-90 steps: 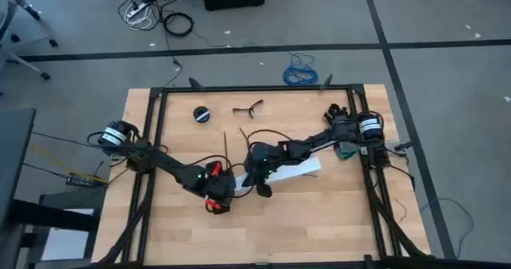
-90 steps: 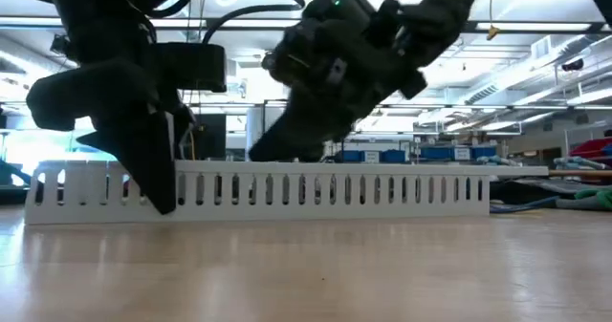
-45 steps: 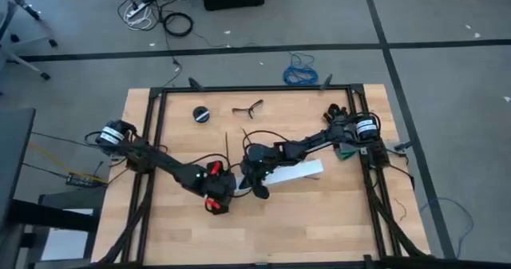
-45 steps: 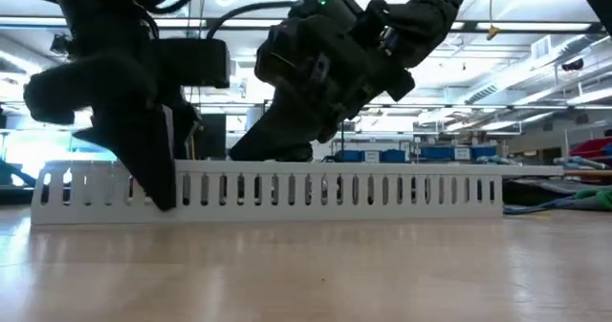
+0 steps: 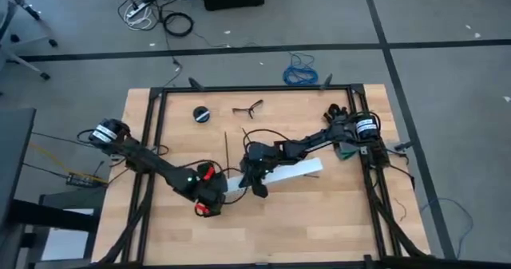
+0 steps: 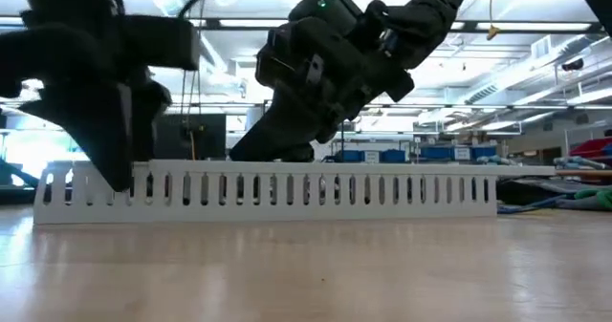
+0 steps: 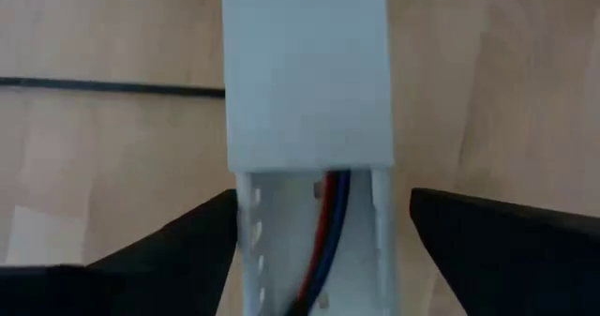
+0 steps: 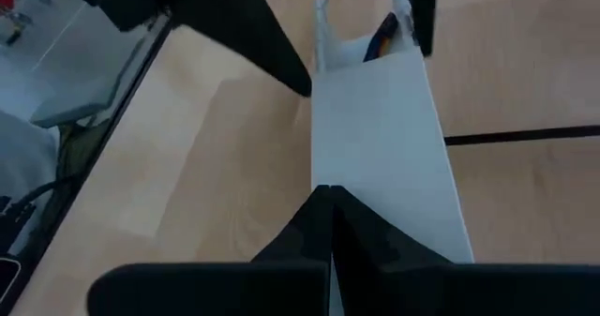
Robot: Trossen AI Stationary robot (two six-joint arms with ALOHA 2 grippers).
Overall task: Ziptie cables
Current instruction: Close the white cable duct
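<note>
wooden table (image 5: 319, 213) under both arms, grey floor around it. the left gripper (image 7: 319, 232) has its jaws spread, one on each side of the open end of the white slotted strip (image 7: 305, 82), not touching it. the right gripper (image 8: 328, 213) has its jaws pressed together on top of the strip's lid. the cables (image 7: 328, 213), red, blue and dark, lie inside the strip's channel, showing at that open end.

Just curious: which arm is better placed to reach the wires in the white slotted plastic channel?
Probably the left. The left tool straddles the channel at its uncovered end, open, with the red, blue and dark wires showing between its fingers. The right tool is shut above the flat white lid.
</note>
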